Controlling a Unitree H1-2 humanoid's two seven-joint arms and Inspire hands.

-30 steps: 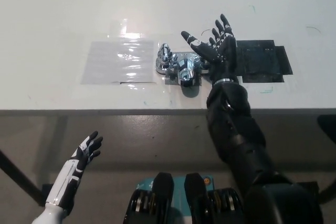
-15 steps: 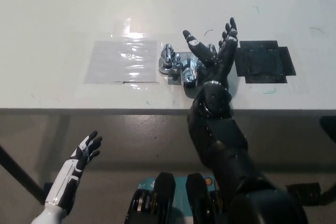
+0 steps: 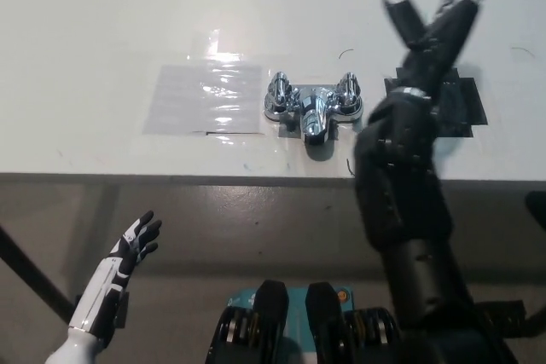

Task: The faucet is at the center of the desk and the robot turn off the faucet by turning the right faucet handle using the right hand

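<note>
Faucet (image 3: 312, 106): chrome, at the middle of the frame on the white desk (image 3: 102, 31), spout pointing toward the near desk edge.
Right faucet handle (image 3: 348, 89): on the right side of the faucet body, in full view, nothing touching it.
Left faucet handle (image 3: 278, 91): on the faucet's left side, also free.
Right hand (image 3: 433, 13): black, raised at the upper right of the frame, well up and to the right of the faucet; fingers spread apart, holding nothing. Its arm runs down to the bottom right.
Left hand (image 3: 136, 243): white with dark fingers, at the lower left of the frame below the desk edge, fingers apart, empty.
Clear sheet (image 3: 205, 98): glossy rectangle flat on the desk, just left of the faucet.
Black patch (image 3: 456, 104): dark taped area on the desk right of the faucet, partly hidden by the right arm.
</note>
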